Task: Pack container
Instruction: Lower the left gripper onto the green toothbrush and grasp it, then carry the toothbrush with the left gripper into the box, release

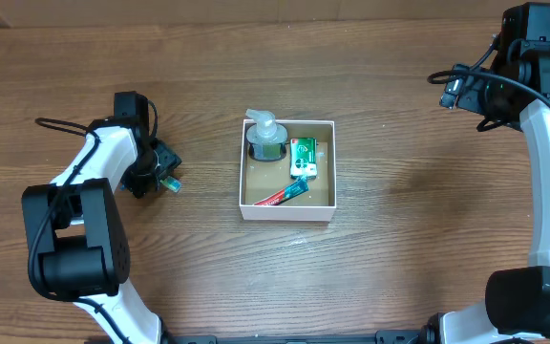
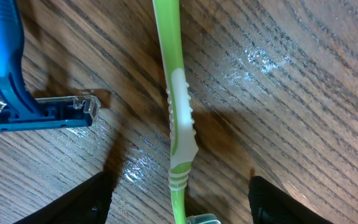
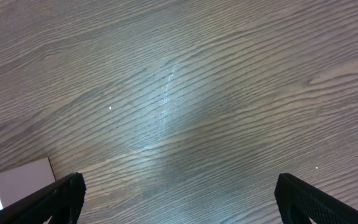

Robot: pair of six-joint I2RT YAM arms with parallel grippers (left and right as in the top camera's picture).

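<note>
The green toothbrush (image 2: pixel 178 118) runs off the top and bottom edges. The blue razor (image 2: pixel 39 112) has its handle cut by the top edge.

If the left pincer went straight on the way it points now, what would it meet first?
Most likely the green toothbrush, lying on the table between its open fingers; the blue razor lies off to the side. Depth is unclear.

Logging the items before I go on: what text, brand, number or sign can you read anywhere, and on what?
Nothing is legible in any view.
On the green packet in the container: pale print, too small to read.
On the red and teal tube: marks, blurred.
On the pump bottle, toothbrush and razor: no lettering seen.
</note>
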